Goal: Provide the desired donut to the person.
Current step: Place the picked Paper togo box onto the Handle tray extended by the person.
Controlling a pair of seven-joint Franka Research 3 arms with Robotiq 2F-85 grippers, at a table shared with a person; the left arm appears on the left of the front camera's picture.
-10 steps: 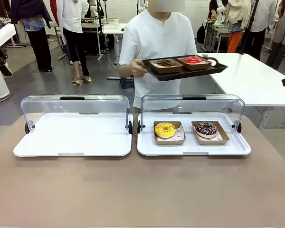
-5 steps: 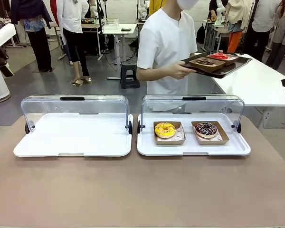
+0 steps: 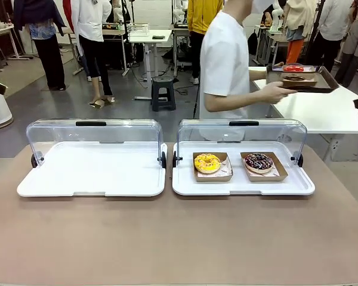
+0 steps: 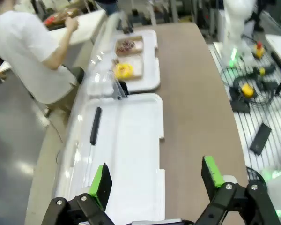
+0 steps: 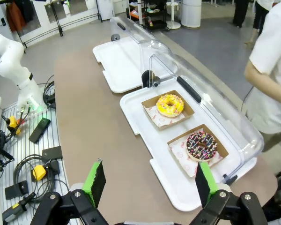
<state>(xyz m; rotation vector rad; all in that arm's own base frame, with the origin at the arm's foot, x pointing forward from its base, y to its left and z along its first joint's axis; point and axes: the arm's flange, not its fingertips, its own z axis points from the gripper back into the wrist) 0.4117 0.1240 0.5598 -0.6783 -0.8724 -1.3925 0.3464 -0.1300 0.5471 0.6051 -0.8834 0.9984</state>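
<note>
A yellow-iced donut (image 3: 207,162) and a chocolate sprinkled donut (image 3: 259,161) sit in cardboard trays on the right white tray (image 3: 185,185), whose clear lid stands open. The person in a white shirt (image 3: 224,65) stands turned sideways behind it, holding a dark tray (image 3: 318,86) with a red donut (image 3: 293,68) and a brown one over a white side table. In the left wrist view my left gripper (image 4: 156,180) hangs open above the bare left tray (image 4: 131,154). In the right wrist view my right gripper (image 5: 150,183) is open, high off the right end of the right tray, with the yellow donut (image 5: 170,104) and sprinkled donut (image 5: 201,145) ahead of it.
The left white tray (image 3: 92,179) has its clear lid up too. A white side table (image 3: 322,107) stands at the back right. Other people and tables stand farther off. Brown tabletop (image 3: 167,238) stretches in front of both trays.
The person has turned to the right and carried the dark tray with the red and brown donuts over to the white side table.
</note>
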